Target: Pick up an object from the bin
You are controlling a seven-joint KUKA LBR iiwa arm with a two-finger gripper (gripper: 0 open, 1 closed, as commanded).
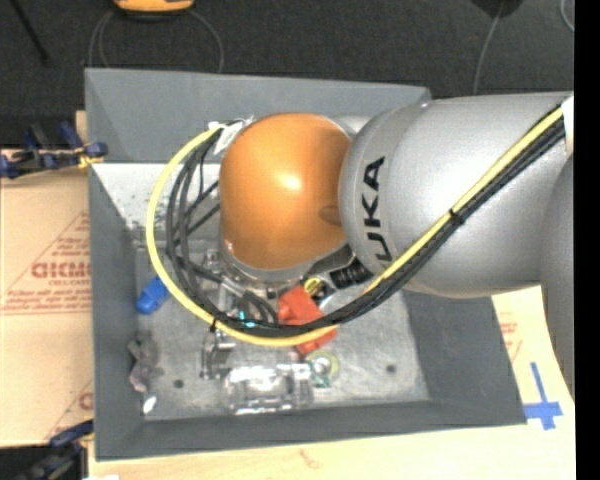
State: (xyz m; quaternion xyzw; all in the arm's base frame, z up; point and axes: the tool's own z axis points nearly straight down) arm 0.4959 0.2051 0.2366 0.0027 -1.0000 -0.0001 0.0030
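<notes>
Front of grey metal bin: small white scrap by left wall, lumpy grey-mauve thing just behind it, soft-looking. Mid-front: clear crinkled plastic pack, glossy, flat on floor; small greenish ring at its right end. Metallic tool down low, just beside the pack's back-left corner, mostly hidden under wrist; cannot tell how far open or whether anything is in it. Red angular piece just right of it under the cable loop; cannot tell if bin thing or robot part. Blue stubby cylinder further back-left, well apart. Above: smooth glossy orange dome cover, black and yellow cables looped round it, matte silver arm in from right.
</notes>
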